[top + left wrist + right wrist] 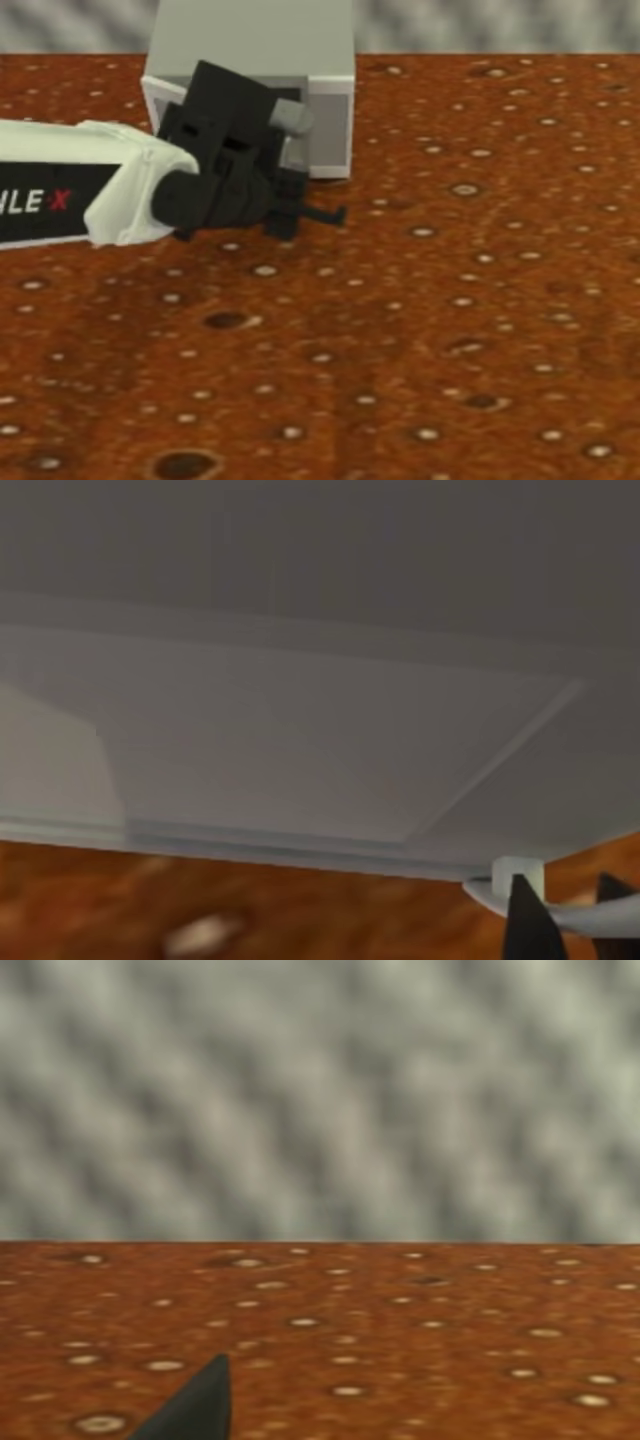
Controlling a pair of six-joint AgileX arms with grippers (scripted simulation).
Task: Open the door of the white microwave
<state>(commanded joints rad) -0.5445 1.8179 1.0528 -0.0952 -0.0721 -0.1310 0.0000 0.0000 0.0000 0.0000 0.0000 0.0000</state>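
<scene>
The white microwave [255, 40] stands at the back of the table, left of centre. My left gripper [305, 210] reaches in from the left, just before the microwave's front and near the grey control panel [330, 130]. In the top view my arm hides most of the door. The left wrist view shows the dim grey cavity [300, 730], and the door's thin pale edge [590, 912] with a handle post [520, 870]. There my left gripper [570, 910] is shut on the handle, one dark finger on each side. The right arm is outside the top view; one fingertip [205, 1400] shows.
Brown speckled table [420, 340] stretches in front and to the right of the microwave. A grey patterned wall [320, 1100] stands behind the table's far edge.
</scene>
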